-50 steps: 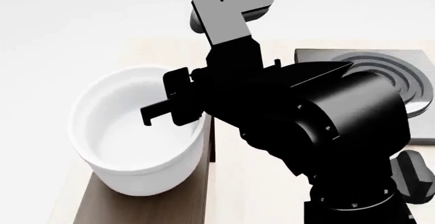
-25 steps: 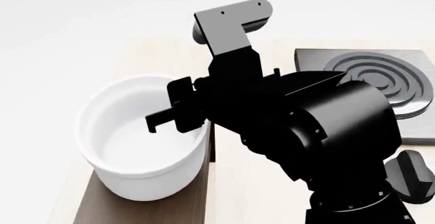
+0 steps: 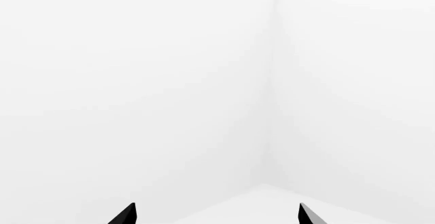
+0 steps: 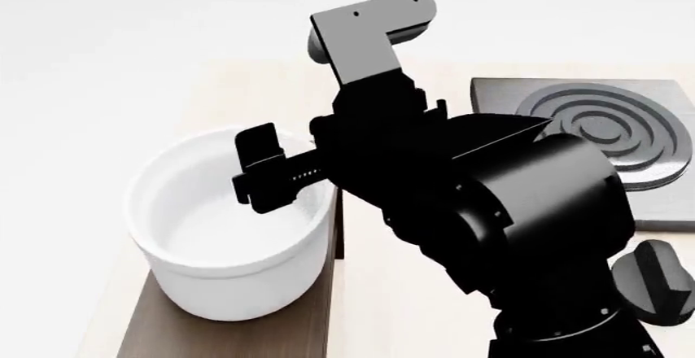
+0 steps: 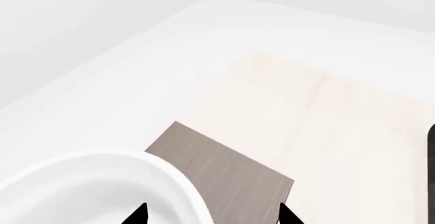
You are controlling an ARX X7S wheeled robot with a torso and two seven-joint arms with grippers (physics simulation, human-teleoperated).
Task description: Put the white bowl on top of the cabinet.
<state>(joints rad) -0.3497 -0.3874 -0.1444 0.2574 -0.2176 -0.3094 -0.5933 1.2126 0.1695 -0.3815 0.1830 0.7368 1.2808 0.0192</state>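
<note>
The pale, light-wood counter (image 4: pixel 413 293) carries everything. On it stands the long rectangular cabinet with a grey-brown wood-grain top and dark brown sides (image 4: pixel 233 338); in the right wrist view its far end (image 5: pixel 224 168) shows bare. Well to the right lies a square grey stove plate with raised concentric rings (image 4: pixel 603 122), and near it, by the counter's near edge, a black rounded knob-like piece (image 4: pixel 652 281) (too cut off to identify). The bulky black right arm (image 4: pixel 522 211) fills the middle of the head view.

The deep, glossy white bowl with straight walls and a thick banded rim (image 4: pixel 233 236) sits upright on the cabinet's top, close to its right edge. The right claw (image 4: pixel 264 171) hangs over the bowl's right rim with its fingers spread apart, gripping nothing. The left claw (image 3: pixel 216 215) shows only two dark tips, set wide apart, against blank white walls.
</note>
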